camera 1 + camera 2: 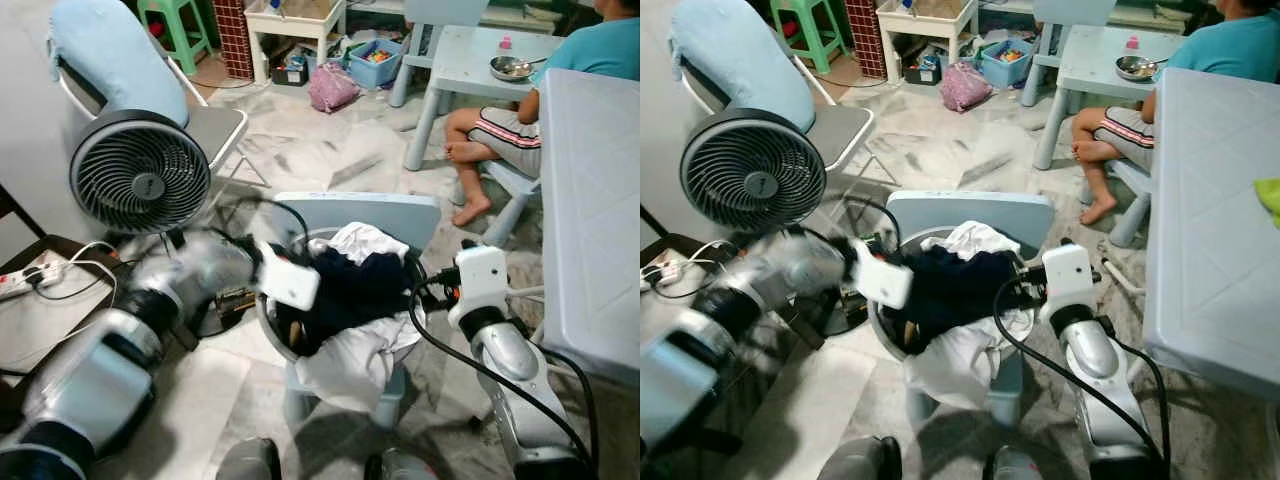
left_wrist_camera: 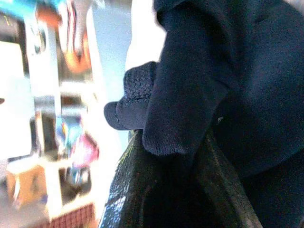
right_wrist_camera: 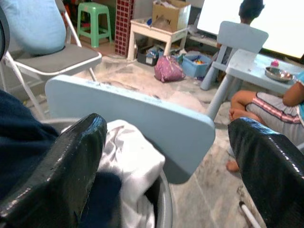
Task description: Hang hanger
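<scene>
A round grey laundry basket (image 1: 263,322) sits on a small pale blue chair (image 1: 360,212) right in front of me. A navy garment (image 1: 360,285) lies on top of white cloths (image 1: 352,366) in it. My left gripper (image 1: 318,286) reaches in from the left. In the left wrist view a fold of the navy garment (image 2: 190,95) lies pinched between its black fingers (image 2: 126,185). My right gripper (image 3: 166,156) hovers at the basket's right rim, wide open and holding nothing, beside a white cloth (image 3: 130,152).
A black floor fan (image 1: 140,172) and a grey folding chair (image 1: 215,125) stand at the left. A white table (image 1: 590,200) lies close on the right. A person (image 1: 520,130) sits at a small table (image 1: 470,60) behind. A power strip (image 1: 25,278) lies at the left.
</scene>
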